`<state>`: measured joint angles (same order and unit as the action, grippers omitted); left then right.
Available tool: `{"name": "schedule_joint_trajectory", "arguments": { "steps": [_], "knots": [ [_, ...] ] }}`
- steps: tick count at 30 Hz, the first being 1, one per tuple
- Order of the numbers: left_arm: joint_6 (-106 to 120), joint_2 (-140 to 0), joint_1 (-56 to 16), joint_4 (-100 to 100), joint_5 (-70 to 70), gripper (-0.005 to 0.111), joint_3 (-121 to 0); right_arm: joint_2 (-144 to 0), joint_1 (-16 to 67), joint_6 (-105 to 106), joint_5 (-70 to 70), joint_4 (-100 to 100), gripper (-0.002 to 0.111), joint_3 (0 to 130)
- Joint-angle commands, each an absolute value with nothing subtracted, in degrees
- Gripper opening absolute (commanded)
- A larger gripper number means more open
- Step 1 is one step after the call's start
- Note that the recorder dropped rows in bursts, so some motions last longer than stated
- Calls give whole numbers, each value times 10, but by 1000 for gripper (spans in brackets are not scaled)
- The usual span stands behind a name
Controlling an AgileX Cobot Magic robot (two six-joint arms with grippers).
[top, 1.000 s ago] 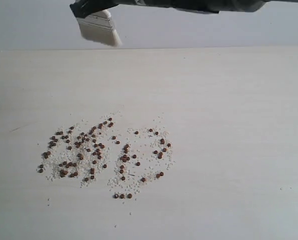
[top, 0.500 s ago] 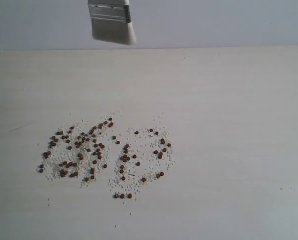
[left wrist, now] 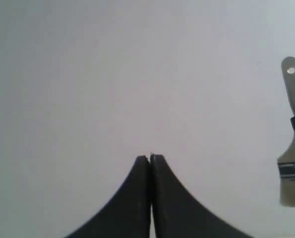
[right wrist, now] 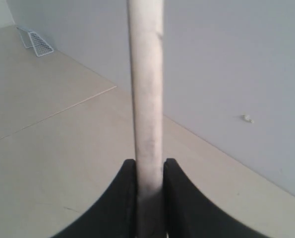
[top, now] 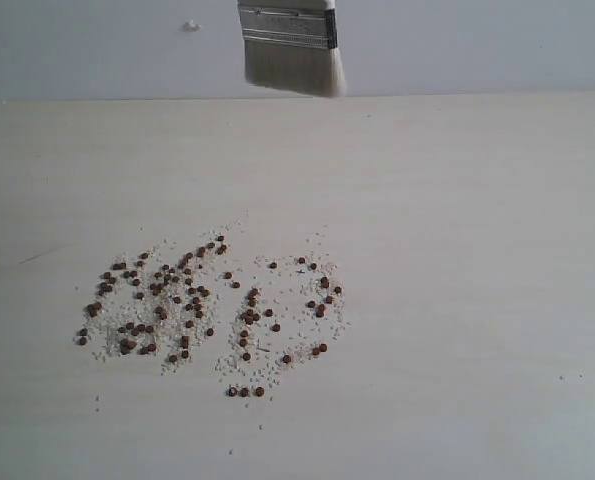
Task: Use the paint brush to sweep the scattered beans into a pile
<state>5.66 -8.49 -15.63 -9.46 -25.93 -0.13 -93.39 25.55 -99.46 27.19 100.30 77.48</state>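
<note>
R gripper (right wrist: 149, 164) grips paint brush (top: 289, 50) handle | well apart from beans (top: 192, 305)

The paint brush (top: 289, 45) hangs bristles-down, its pale wooden handle clamped in the right claw (right wrist: 149, 168), with the silver band and off-white bristles held up off the bench (top: 477, 250). The beans (top: 202, 305), tiny and reddish-brown among white grains, lie scattered in two loose patches well apart from that claw.
</note>
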Motion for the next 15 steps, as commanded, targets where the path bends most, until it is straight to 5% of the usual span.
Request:
{"name": "schedule_joint_trajectory", "arguments": {
  "steps": [1, 15],
  "knots": [
    [68, -19, -159, -93, -149, 0, 0, -913, 253, -960, 281, 999, 0, 752],
    [83, 0, -159, -126, 90, 0, 0, -827, 253, -788, 147, 999, 0, 603]
  ]
}}
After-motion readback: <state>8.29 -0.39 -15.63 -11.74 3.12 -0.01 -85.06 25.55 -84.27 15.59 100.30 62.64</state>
